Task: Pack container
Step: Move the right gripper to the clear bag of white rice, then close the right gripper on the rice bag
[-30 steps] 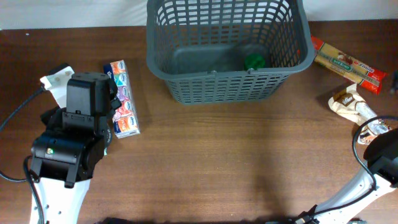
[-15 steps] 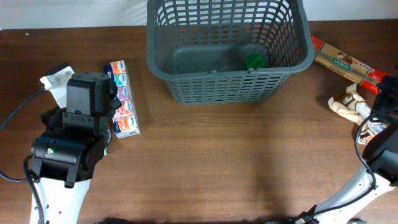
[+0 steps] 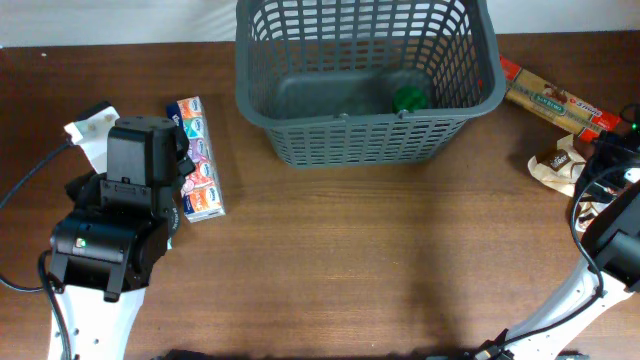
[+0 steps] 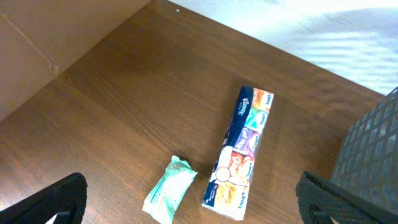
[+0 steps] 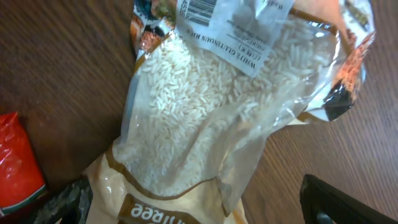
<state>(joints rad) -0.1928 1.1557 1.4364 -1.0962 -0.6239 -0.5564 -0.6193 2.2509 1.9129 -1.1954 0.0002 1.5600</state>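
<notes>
The right gripper (image 5: 205, 205) hangs wide open right over the bag of rice (image 5: 211, 112), which runs lengthwise between its fingers. The basket (image 3: 360, 140) sits well off to its left. The left gripper (image 4: 186, 202), equally wide, hovers over the tissues (image 4: 239, 152).

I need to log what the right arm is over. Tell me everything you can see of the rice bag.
The rice bag is a crinkled clear plastic pouch full of white grains. A white label with a barcode reads white glutinous rice; one end carries a cream band with brown trim, the edges orange and dark print. It lies flat on the wooden table, a red packet close beside it. The right gripper hangs over it, fingers open, not gripping.
</notes>
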